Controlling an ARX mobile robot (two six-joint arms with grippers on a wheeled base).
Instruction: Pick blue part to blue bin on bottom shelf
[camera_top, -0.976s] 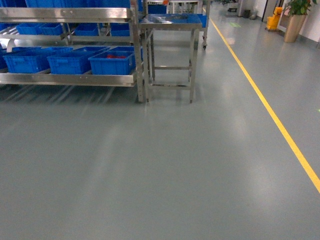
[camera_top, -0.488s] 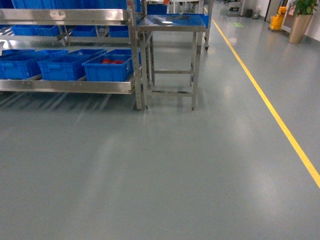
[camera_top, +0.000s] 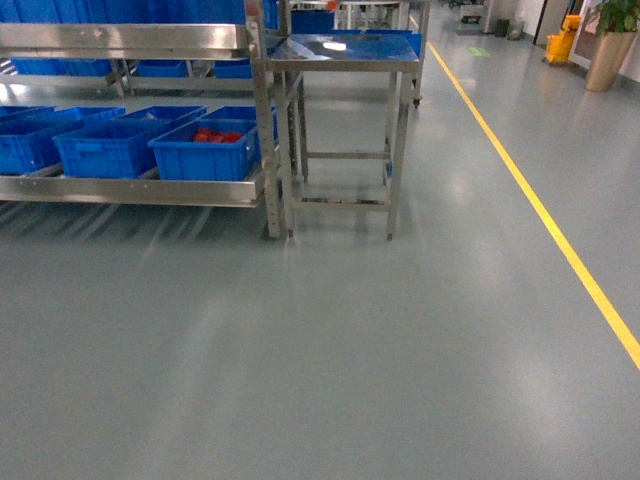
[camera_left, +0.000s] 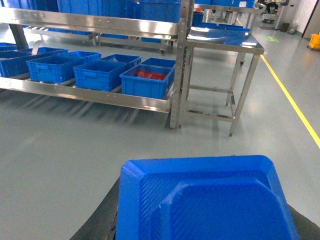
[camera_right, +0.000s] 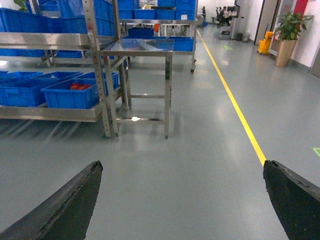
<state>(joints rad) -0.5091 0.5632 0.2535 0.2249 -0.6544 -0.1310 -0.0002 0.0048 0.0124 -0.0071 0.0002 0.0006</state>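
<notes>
The left gripper (camera_left: 200, 220) is closed on the blue part (camera_left: 202, 200), a ribbed blue plastic piece with a raised centre panel that fills the bottom of the left wrist view; only dark finger edges show on either side of it, so the exact contact is hard to judge. The right gripper (camera_right: 182, 200) holds nothing, its two dark fingers (camera_right: 65, 205) spread wide apart at the lower corners of its own view. Neither arm appears in the head view. Beyond them lies bare grey floor (camera_top: 320, 340), and past it the bottom shelf (camera_top: 130, 189), whose steel front rail runs along a row of blue bins. The blue bin (camera_top: 205, 150) at the shelf's right end, just beside the rack's corner post, holds red pieces. The steel table (camera_top: 345, 60) stands touching or nearly touching the rack's right side. A yellow line (camera_top: 540, 215) crosses the floor on the right.
</notes>
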